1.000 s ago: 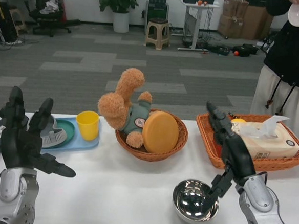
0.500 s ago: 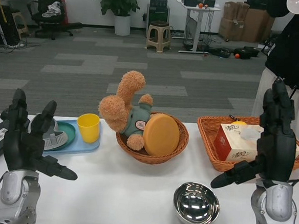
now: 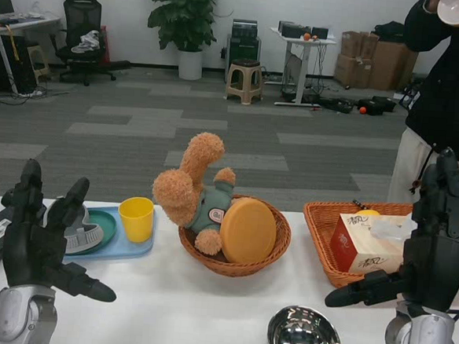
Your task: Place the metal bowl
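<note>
Now the right hand (image 3: pixel 432 257) is raised upright with fingers spread and holds nothing, where a second ago it reached down to the metal bowl (image 3: pixel 304 338). That bowl stands alone on the white table (image 3: pixel 188 311), near its front edge. The left hand (image 3: pixel 40 237) stays up, open and empty. Beyond, an orange basket (image 3: pixel 327 242) holds a red tissue box (image 3: pixel 362 243) whose print is too small to read.

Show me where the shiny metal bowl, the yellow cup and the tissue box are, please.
metal bowl (image 3: pixel 304 337): head view, on its mirrored inside.
yellow cup (image 3: pixel 136 218): head view, on its outer wall.
tissue box (image 3: pixel 360 244): head view, on its red and white front face.
</note>
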Motion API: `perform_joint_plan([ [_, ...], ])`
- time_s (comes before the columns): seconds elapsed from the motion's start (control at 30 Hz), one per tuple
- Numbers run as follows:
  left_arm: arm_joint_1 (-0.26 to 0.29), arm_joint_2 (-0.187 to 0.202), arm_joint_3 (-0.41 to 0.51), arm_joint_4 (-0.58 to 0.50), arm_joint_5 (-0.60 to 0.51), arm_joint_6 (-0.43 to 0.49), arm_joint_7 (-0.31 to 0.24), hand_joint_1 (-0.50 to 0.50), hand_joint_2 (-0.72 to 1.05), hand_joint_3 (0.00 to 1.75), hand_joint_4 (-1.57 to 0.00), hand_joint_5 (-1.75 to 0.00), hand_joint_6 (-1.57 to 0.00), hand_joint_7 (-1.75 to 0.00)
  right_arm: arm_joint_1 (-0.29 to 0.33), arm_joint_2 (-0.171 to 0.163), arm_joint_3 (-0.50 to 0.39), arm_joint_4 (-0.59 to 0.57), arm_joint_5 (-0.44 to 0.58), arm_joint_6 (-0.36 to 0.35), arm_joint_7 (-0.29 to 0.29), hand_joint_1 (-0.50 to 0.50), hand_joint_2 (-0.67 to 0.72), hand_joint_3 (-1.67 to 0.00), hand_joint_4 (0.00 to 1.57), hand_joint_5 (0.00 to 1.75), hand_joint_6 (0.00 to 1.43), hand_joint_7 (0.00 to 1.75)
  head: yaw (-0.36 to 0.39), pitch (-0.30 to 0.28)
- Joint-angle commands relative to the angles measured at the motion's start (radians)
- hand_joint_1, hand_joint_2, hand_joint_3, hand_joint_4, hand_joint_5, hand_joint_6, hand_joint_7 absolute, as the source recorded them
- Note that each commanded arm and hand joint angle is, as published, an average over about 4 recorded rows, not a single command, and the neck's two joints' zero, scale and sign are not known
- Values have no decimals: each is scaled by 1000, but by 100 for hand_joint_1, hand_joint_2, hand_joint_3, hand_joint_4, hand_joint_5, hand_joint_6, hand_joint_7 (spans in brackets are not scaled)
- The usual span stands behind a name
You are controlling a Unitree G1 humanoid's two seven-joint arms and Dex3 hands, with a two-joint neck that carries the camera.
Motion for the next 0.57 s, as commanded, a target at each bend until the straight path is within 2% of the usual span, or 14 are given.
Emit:
perform_joint_plan([
  [0.03, -2, 13, 9, -6, 2, -2, -5, -50, -72, 9, -67, -8, -13, -7, -25, 0, 6, 11, 3, -17, -5, -46, 60, 0, 0, 0, 0, 21, 0, 7],
  [0.57, 6, 11, 14, -18, 8, -2, -5, -50, -72, 9, -69, -10, -13, -7, -28, -4, 23, 12, 8, -14, -4, -46, 60, 0, 0, 0, 0, 21, 3, 3],
])
